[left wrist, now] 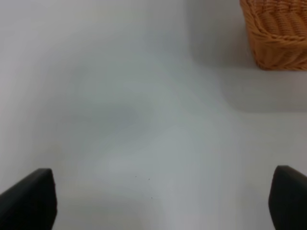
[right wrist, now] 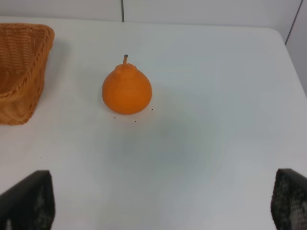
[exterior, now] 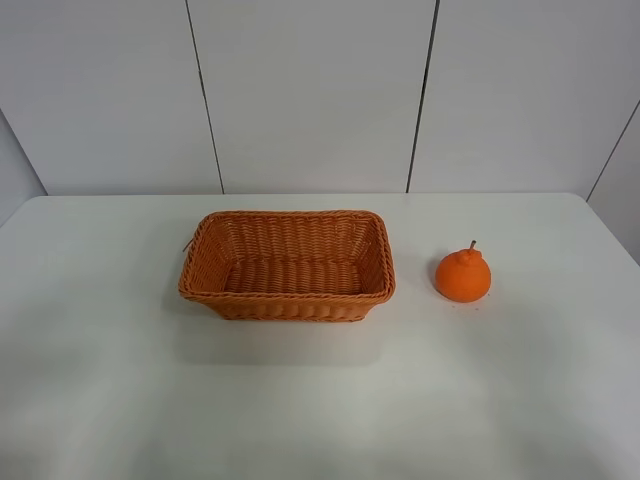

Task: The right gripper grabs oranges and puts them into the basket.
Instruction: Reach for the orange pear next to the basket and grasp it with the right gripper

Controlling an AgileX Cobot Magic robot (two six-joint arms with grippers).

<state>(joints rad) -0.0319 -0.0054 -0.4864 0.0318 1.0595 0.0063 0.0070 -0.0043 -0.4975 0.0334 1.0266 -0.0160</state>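
Note:
The orange (exterior: 463, 275) stands upright on the white table (exterior: 320, 400), right of the wicker basket (exterior: 288, 264), a short gap apart. The basket is empty. Neither gripper shows in the exterior high view. In the right wrist view the orange (right wrist: 126, 90) lies ahead of my right gripper (right wrist: 160, 201), whose two black fingertips (right wrist: 29, 201) stand wide apart, open and empty; the basket's corner (right wrist: 21, 72) is beside the fruit. In the left wrist view my left gripper (left wrist: 160, 199) is open and empty over bare table, with a basket corner (left wrist: 278, 33) ahead.
White wall panels (exterior: 310, 90) rise behind the table's far edge. The table's right edge (exterior: 615, 235) runs well clear of the orange.

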